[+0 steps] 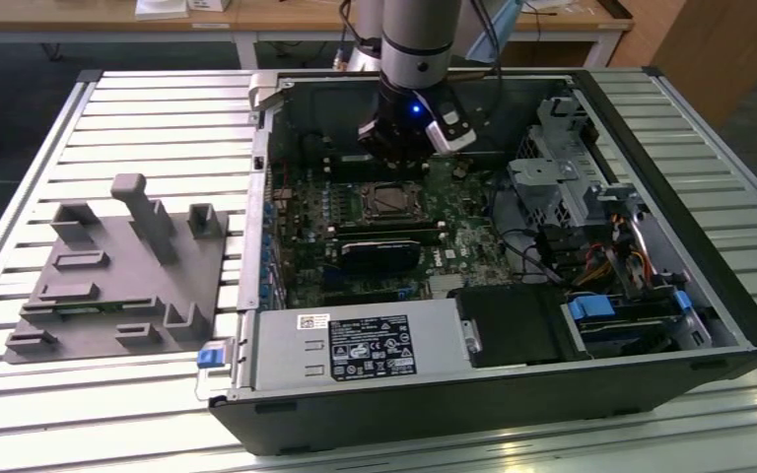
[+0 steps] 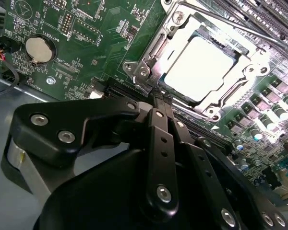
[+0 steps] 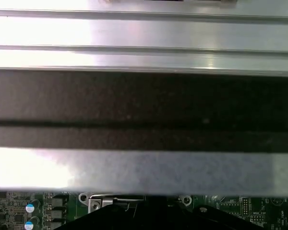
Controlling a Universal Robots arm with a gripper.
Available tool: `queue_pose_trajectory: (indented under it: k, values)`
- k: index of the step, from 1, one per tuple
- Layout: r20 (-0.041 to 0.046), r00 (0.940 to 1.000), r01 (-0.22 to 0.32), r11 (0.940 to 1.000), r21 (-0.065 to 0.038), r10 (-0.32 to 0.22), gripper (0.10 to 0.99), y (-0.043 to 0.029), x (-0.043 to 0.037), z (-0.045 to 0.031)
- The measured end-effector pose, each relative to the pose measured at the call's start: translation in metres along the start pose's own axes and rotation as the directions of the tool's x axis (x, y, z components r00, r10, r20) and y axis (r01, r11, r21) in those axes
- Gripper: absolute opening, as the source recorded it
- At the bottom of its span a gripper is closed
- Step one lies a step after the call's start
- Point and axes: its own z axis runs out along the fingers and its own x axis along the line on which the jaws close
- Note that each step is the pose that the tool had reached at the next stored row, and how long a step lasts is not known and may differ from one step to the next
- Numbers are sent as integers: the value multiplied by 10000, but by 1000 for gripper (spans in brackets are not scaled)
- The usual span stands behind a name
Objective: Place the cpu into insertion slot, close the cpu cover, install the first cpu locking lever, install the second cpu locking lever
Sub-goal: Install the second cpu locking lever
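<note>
Slatted table (image 1: pixel 142 118) carried the open case (image 1: pixel 484 414); your hand (image 2: pixel 159 98) sat pressed together beside the cpu cover (image 2: pixel 156 53), which lay over the cpu (image 2: pixel 201 67).

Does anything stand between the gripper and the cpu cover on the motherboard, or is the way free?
Nothing visible does. In the second wrist view the gripper sits right at the edge of the cpu cover, which lies down over the cpu. No cable or other part comes between them.
</note>
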Motion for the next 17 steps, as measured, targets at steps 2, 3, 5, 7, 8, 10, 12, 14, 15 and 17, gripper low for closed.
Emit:
queue_pose_trajectory:
  k: [2,3,5,7,8,10,12,14,15,17]
  values:
    - [0,10000,-1,10000,0,1,106,-3,0,0]
    - [-1,10000,-1,10000,0,1,106,-5,0,0]
    - [-1,10000,-1,10000,1,1,106,-8,0,-1]
    - [-1,10000,0,10000,1,0,106,-15,0,-2]
    - [-1,10000,0,10000,1,0,106,-19,0,-2]
    - [0,10000,0,10000,0,0,106,-31,0,-3]
    - [0,10000,-2,10000,1,2,106,-35,0,-3]
    - [-1,10000,-1,10000,2,1,106,-35,0,-16]
    - [-1,10000,-1,10000,2,1,106,-34,0,-32]
    - [0,10000,-1,10000,1,1,106,-30,-1,-74]
